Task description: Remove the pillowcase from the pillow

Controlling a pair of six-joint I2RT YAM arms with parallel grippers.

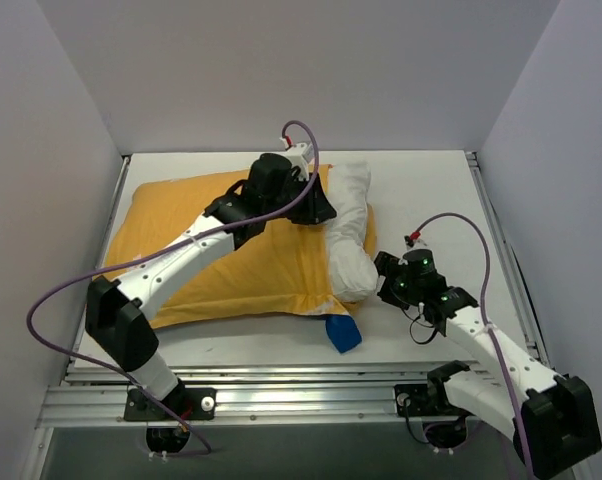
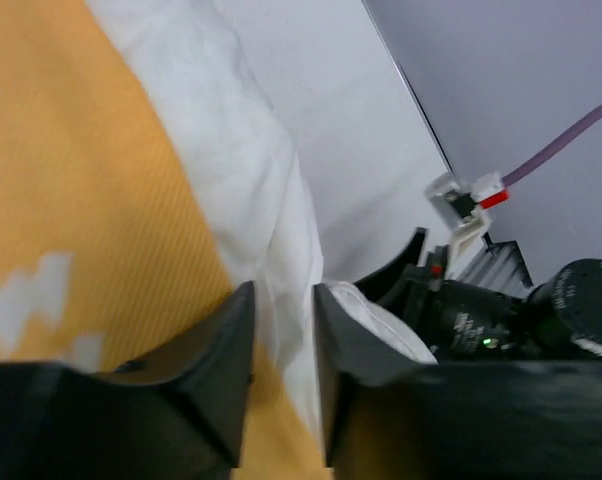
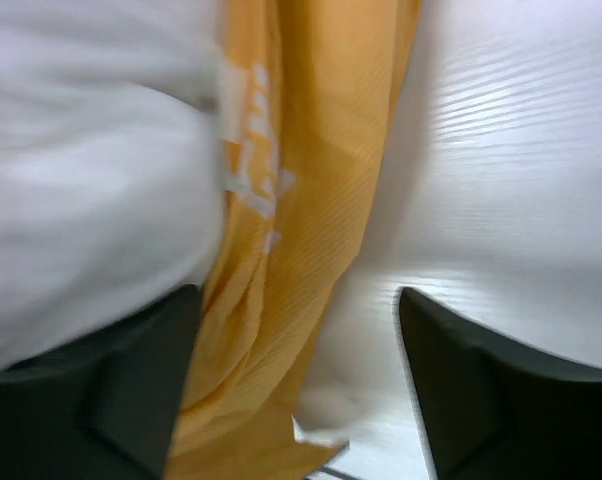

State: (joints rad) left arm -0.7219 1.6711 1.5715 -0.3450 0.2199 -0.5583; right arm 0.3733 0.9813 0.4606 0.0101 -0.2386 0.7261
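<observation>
Two hands open at the pillow's bare end

Overhead: the pillowcase (image 1: 211, 255) lies orange side up on the worktop (image 1: 426, 190), with a blue corner (image 1: 343, 333) folded out at its near edge. The pillow (image 1: 349, 240) bulges white from its right end. The left hand (image 1: 319, 208) hangs over the far part of that opening, and the right hand (image 1: 389, 275) sits just beside the pillow's near end.

Left wrist: fingers only a little apart, released, with white pillow fabric showing in the narrow gap.

Right wrist: fingers wide, grasping nothing, orange cloth between them and blurred white pillow by the left finger.

On your white table (image 1: 431, 190) lies the yellow-orange pillowcase (image 1: 231, 270), one blue corner showing at the near side, and the white pillow (image 1: 349, 235) sticks out at its right end.
</observation>
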